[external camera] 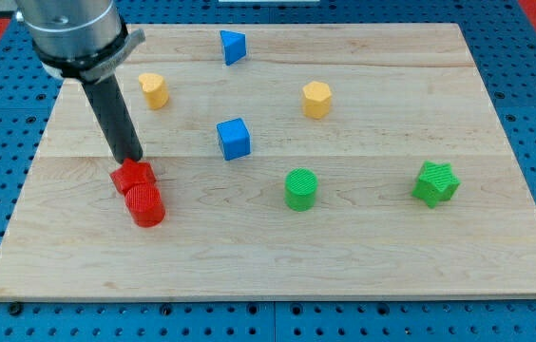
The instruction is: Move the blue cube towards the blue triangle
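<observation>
my tip (131,160) touches small red star-shaped block (132,176); end effector a bare rod, holding nothing | blue plastic cube (234,139) lies near view's centre | blue triangular block (233,47) at view's top, above cube; push must start below cube

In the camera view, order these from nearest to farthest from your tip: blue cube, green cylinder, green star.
Measured from my tip:
1. Blue cube, board centre, to the tip's right.
2. Green cylinder, further right, lower.
3. Green star, near the view's right edge.
</observation>
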`<state>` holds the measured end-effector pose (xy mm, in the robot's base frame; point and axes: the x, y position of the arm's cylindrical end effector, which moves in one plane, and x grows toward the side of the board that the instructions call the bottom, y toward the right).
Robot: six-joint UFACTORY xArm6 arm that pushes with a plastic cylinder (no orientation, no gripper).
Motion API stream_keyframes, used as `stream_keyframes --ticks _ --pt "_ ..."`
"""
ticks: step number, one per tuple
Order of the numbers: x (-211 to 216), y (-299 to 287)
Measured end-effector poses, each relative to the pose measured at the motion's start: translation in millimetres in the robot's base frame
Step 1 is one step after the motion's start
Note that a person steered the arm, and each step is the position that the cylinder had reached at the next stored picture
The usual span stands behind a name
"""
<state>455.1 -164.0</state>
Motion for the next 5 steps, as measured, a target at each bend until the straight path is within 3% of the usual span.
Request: stream_keyframes --ticks 2,3,4,5 --pt "19 54" --pt "1 80" --pt "15 57" --pt "11 90"
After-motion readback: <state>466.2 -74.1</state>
